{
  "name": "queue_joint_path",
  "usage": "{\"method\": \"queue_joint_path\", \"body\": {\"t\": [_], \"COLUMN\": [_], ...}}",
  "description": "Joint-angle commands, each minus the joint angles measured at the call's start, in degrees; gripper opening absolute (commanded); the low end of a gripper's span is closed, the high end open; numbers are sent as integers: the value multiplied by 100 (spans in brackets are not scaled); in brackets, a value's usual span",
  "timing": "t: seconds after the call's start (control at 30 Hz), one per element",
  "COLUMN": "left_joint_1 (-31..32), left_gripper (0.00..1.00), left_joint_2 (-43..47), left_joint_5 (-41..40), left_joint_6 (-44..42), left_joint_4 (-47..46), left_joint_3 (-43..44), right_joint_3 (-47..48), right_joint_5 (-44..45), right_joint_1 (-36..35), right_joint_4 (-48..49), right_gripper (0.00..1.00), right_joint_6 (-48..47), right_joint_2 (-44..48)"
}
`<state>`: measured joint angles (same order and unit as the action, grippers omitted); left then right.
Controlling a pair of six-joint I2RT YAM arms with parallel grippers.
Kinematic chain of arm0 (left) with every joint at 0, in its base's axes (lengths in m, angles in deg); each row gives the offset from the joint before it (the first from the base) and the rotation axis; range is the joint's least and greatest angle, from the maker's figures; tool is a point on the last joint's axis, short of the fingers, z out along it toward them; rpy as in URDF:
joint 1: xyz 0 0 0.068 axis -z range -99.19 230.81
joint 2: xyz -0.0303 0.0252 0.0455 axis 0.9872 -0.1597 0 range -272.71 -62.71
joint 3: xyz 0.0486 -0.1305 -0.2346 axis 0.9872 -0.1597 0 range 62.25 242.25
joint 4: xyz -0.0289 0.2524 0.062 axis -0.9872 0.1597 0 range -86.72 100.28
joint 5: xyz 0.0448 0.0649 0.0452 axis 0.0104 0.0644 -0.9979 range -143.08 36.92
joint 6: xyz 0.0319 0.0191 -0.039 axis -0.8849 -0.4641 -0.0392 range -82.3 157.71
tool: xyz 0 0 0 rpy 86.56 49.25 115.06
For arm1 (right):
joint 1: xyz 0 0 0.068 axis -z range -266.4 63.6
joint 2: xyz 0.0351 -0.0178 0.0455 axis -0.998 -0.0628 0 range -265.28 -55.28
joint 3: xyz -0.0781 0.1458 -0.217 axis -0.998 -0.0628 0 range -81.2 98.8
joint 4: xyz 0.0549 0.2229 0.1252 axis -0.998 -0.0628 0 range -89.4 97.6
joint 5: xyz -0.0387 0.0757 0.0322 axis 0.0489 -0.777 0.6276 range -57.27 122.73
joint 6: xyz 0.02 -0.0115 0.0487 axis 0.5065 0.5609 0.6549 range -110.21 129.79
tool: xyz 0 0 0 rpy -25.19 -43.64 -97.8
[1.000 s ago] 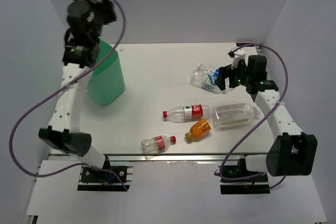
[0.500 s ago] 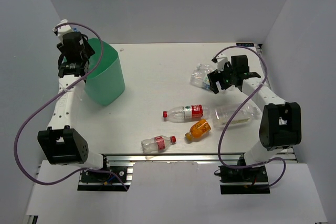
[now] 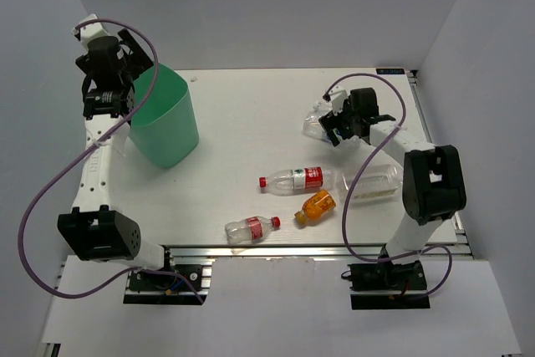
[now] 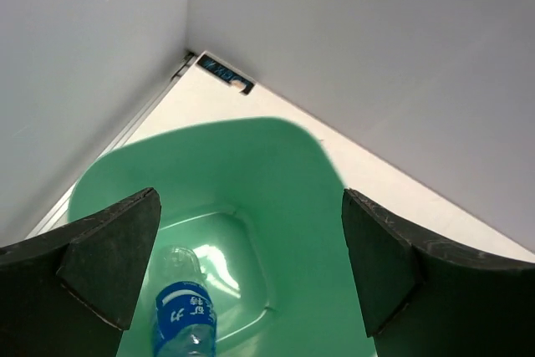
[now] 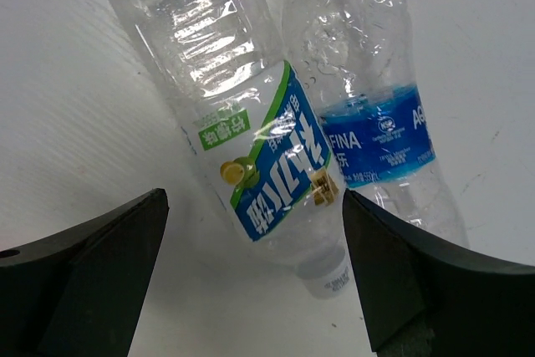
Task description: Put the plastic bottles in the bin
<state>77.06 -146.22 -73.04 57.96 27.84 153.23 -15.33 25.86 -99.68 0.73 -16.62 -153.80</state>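
Nearest the arm bases, a small red-label bottle [image 3: 252, 228] lies on its side on the table [image 3: 251, 106], cap pointing right. Just beyond it and to the right is the orange-filled bottle [image 3: 316, 206], tilted, and beyond that a longer red-label bottle [image 3: 297, 179] lies with its red cap to the left. The wide label-free bottle [image 3: 372, 188] lies beside it on the right, partly crossed by the right arm and its cable.

Farther back on the right, the right gripper [image 5: 251, 277] hangs with its fingers spread wide and holding nothing. It sits directly over two crumpled clear bottles: the green-white-label bottle [image 5: 251, 156] and the Aquafina bottle [image 5: 368, 114] with a blue band. These two lie side by side and appear to touch, though the clear plastic makes this hard to tell.

At the far left stands the bin [image 3: 171, 127], upright near the table's left edge. The left gripper [image 4: 251, 265] is above its rim, fingers apart and empty. One blue-label bottle [image 4: 184, 323] already lies at the bottom of the bin
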Motion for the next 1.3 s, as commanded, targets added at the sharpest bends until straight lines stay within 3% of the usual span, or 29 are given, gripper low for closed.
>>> {"method": "queue_joint_path", "body": {"t": [0.0,0.23,0.27,0.37,0.43,0.5,0.6,0.7,0.73,1.0,1.1,1.17,1.2,1.27], "left_joint_1": [-12,-12,-12,67,260,600,927,1261,1341,1825,1878,1930,1965,2088], "left_gripper": [98,98,98,98,98,98,98,98,98,98,98,98,98,98], "left_joint_2": [185,607,633,643,599,564,450,169,-15,-806,-957,-1106,-1167,-1387], "left_joint_5": [651,1863,2483,3381,3534,3500,3491,3517,3535,3526,3517,3622,3675,3850], "left_joint_6": [84,435,471,690,700,604,507,410,340,225,251,269,269,304], "left_joint_4": [172,-275,-354,-662,-759,-724,-715,-567,-496,-92,-109,-135,-135,-135], "left_joint_3": [280,-431,-554,-871,-924,-907,-863,-661,-513,-2,78,165,209,359], "right_joint_3": [409,410,418,497,532,559,673,1005,1085,1700,1798,1825,1816,1720], "right_joint_5": [151,283,309,204,-6,-33,19,28,28,46,28,-94,-312,-612], "right_joint_1": [-52,-201,-245,-298,-316,-386,-509,-562,-571,-579,-588,-588,-597,-597], "right_joint_4": [135,10,19,11,19,2,11,-199,-252,-622,-561,-464,-403,-87], "right_gripper": [89,89,88,80,69,68,72,81,88,89,82,69,57,50], "right_joint_6": [-189,-110,-83,48,110,119,75,57,84,93,154,242,268,347], "right_joint_2": [-386,-765,-809,-914,-967,-1002,-1186,-1494,-1634,-2057,-2101,-1996,-1830,-1601]}}
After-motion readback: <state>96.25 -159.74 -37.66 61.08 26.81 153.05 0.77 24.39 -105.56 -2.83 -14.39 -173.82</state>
